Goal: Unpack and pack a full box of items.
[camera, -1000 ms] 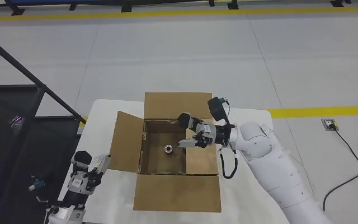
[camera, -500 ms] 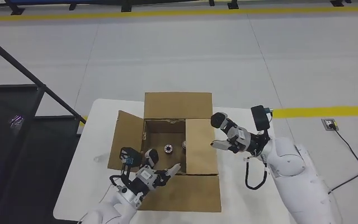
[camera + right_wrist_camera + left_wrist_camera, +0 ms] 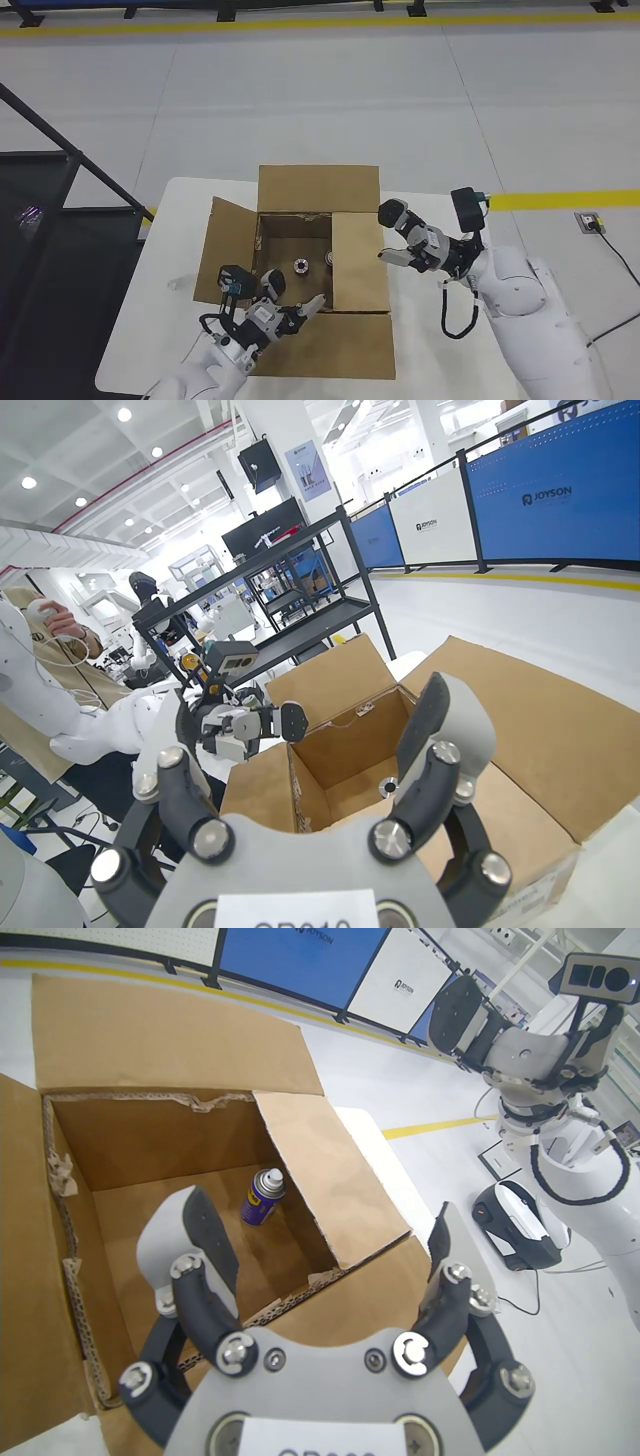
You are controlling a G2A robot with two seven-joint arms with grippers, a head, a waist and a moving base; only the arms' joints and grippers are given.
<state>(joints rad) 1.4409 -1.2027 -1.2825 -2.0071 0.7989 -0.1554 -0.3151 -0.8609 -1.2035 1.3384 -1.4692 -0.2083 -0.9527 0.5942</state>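
An open cardboard box stands on the white table with its flaps spread. On its floor stand a blue spray can with a white cap, also visible as the can, and a small round item. A round can top shows inside the box. My left gripper hangs open at the box's front edge, above the front flap; the left gripper is empty. My right gripper is open and empty just right of the folded-in right flap, outside the box.
A black metal rack stands off the table's left side. The right flap lies partly over the opening. Bare table runs to the right of the box and along its left side. A yellow floor line lies beyond.
Over the last second my right gripper pulled out from over the box to its right side. My left arm came from the table's front left corner to the box's front edge.
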